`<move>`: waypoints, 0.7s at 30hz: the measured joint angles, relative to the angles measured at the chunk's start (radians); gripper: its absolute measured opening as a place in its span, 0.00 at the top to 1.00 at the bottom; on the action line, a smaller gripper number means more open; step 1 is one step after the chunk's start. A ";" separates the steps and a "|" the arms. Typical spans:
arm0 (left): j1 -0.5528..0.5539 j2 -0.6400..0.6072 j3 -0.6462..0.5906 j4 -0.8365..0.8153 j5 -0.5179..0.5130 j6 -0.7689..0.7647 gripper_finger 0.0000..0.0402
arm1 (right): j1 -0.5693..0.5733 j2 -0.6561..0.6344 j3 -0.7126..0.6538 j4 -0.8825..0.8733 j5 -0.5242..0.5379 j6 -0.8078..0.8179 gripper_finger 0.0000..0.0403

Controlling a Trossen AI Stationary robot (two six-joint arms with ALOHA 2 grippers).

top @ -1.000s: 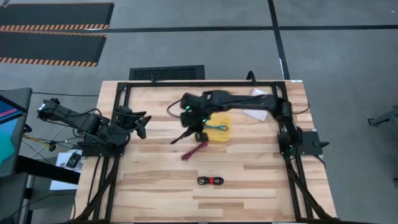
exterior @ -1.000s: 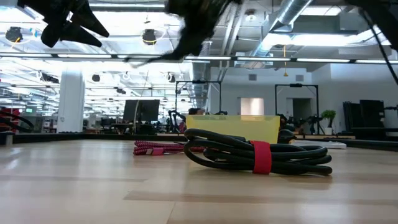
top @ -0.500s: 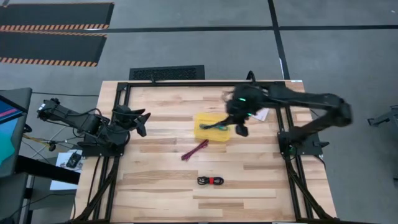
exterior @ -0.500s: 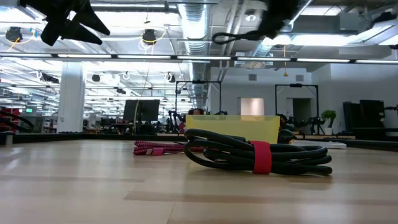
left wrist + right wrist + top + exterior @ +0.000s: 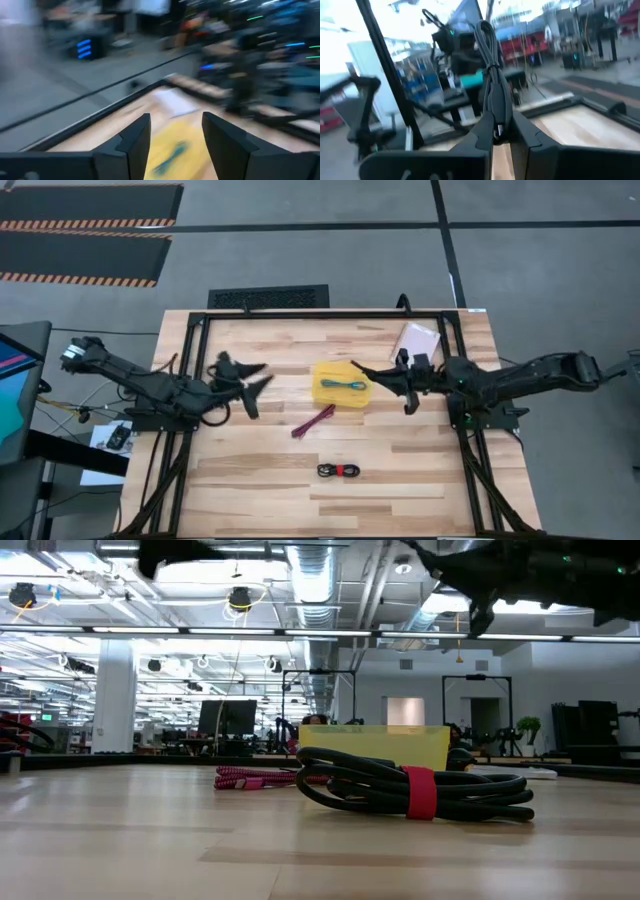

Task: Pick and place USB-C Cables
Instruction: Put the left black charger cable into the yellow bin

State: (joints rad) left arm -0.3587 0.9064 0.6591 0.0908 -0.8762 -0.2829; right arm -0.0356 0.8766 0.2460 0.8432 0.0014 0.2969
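One thin black cable (image 5: 490,75) is clamped in the right hand (image 5: 385,380), at three o'clock of the yellow tray (image 5: 340,384). It should stay up in the air for the left hand to take. The left hand (image 5: 250,377) is moving inward fast, fingers apart, at nine o'clock.

A shallow yellow tray (image 5: 327,392) sits mid-surface (image 5: 400,470); a pale pinkish-white packet (image 5: 416,340) lies near the far right corner.

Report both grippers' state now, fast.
Left gripper: open, empty, above the table left of the yellow tray.
Right gripper: shut on the thin black cable, right of the tray.
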 joint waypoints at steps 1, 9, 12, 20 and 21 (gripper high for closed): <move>0.014 0.021 -0.012 0.095 0.069 0.054 0.58 | 0.007 0.011 -0.017 0.050 0.006 0.002 0.89; 0.230 0.194 -0.120 0.617 0.505 0.161 0.58 | 0.031 0.121 -0.005 0.201 0.051 0.002 0.88; 0.311 0.286 -0.144 0.769 0.664 0.108 0.58 | 0.031 0.178 0.036 0.205 0.053 0.001 0.88; 0.396 0.548 -0.131 1.083 0.912 0.052 0.58 | 0.031 0.375 0.191 0.216 0.052 -0.051 0.88; 0.398 0.571 -0.129 1.109 0.919 0.051 0.58 | 0.031 0.396 0.209 0.215 0.051 -0.059 0.88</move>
State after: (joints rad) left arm 0.0391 1.4772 0.5297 1.1998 0.0424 -0.2315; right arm -0.0045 1.2723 0.4552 1.0579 0.0527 0.2382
